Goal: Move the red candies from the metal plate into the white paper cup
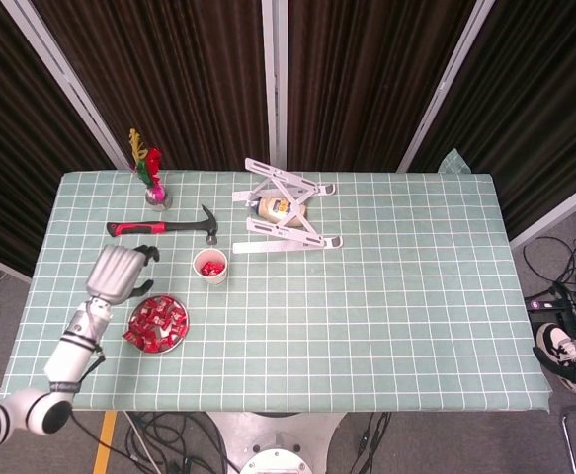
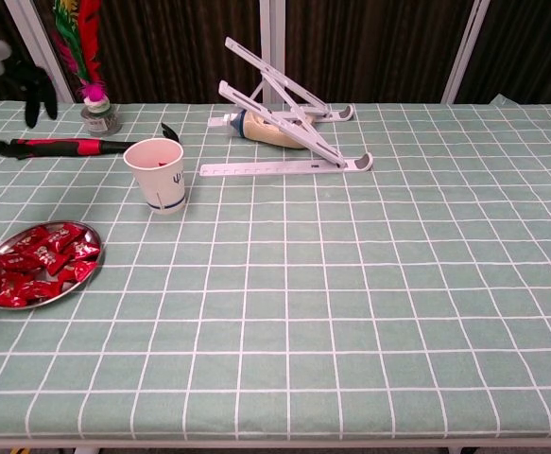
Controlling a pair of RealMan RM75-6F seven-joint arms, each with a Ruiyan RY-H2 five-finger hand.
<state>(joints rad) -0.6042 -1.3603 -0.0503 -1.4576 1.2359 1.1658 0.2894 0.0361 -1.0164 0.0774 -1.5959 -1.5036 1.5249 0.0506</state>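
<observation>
Left hand (image 1: pixel 120 273) hovers spread and empty near the table's left edge — next, pinch another red candy (image 1: pixel 155 323) off the round metal plate (image 1: pixel 176 341) for the white paper cup (image 1: pixel 209 267).

a heap of red candies (image 2: pixel 31 266) in shiny wrappers was seen piled on the round metal plate (image 2: pixel 84 275) near the surface's left edge. the white paper cup (image 2: pixel 161 177) stood upright nearby, red candy visible inside it.
</observation>
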